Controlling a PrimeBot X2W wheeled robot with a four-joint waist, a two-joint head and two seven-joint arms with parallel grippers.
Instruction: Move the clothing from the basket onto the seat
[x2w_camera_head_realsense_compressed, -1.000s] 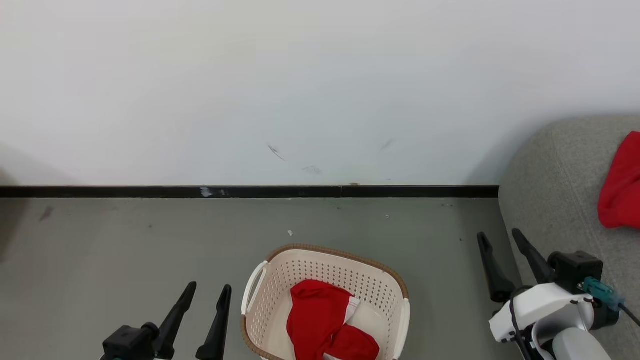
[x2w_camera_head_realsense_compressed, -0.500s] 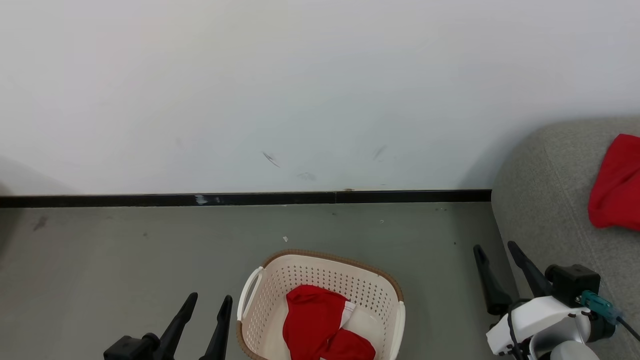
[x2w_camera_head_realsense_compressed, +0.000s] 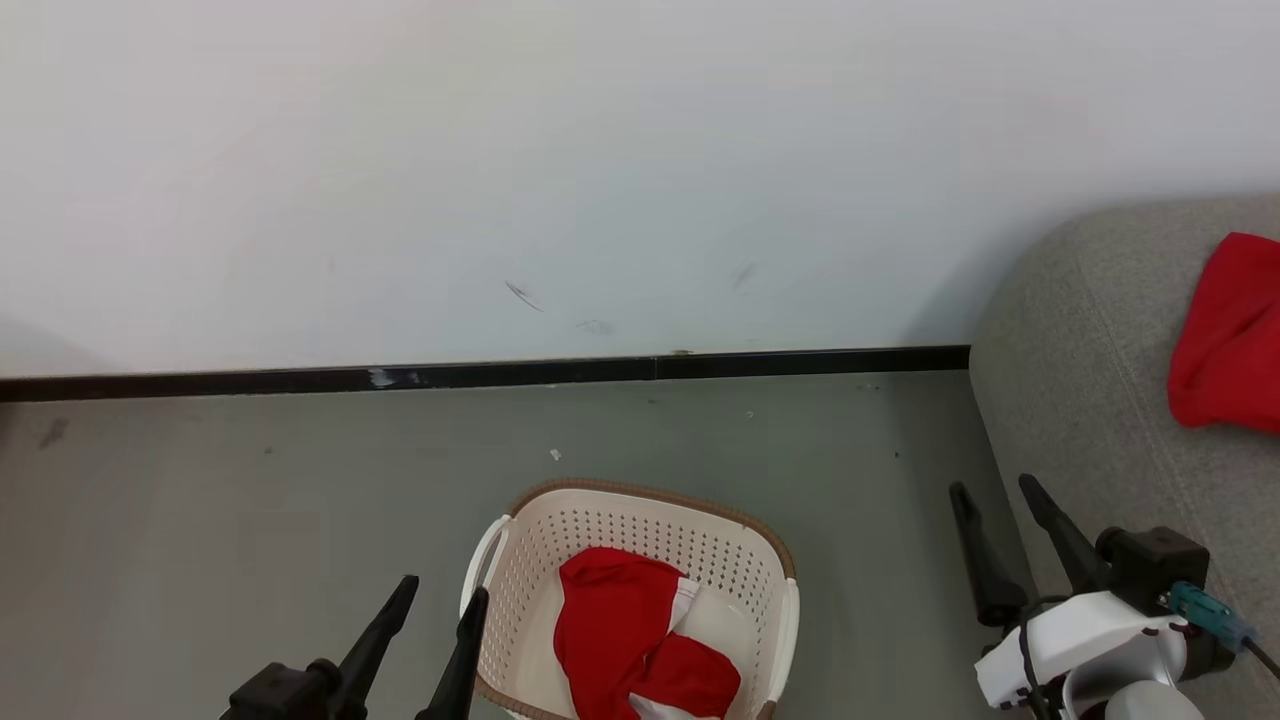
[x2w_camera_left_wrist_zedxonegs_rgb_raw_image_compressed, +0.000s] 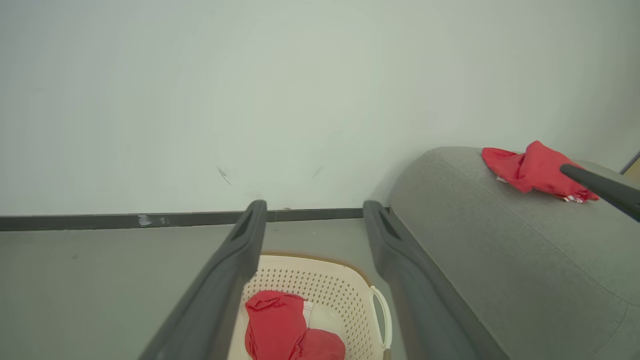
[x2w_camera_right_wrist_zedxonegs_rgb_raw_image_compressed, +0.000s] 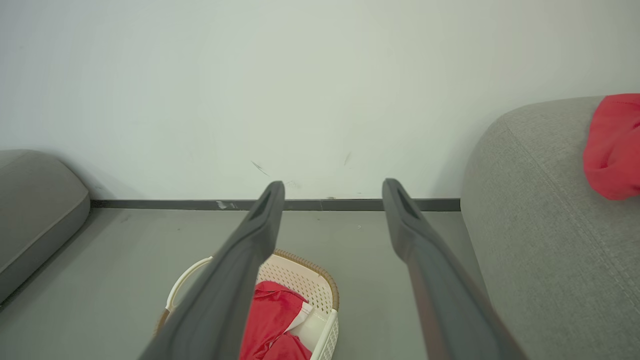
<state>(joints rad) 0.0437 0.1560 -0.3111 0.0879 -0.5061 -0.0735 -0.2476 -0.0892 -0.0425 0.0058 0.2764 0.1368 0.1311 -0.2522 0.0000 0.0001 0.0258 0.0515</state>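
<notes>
Red clothing (x2w_camera_head_realsense_compressed: 620, 640) lies in the basket (x2w_camera_head_realsense_compressed: 640, 530), just right of the left claw (x2w_camera_head_realsense_compressed: 443, 592); the right claw (x2w_camera_head_realsense_compressed: 993, 487) hangs beside the seat (x2w_camera_head_realsense_compressed: 1080, 380). Both gape wide, empty. A careless reach could tip the light basket or pinch only a loose fold.

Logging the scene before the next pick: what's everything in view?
laundry basket: one, cream-white with brown rim, on the floor
clothing: bunched, count unclear, red with white panel, inside the basket
garment: one, red, on the sofa
sofa: one, grey, right of the basket
second cushioned seat: one, grey, far left in the right wrist view
baseboard: one, black, foot of the wall
wall: one, white, behind everything
floor: one, grey, underneath
left gripper: one, dark, open, left of the basket
right gripper: one, dark, open, beside the sofa
</notes>
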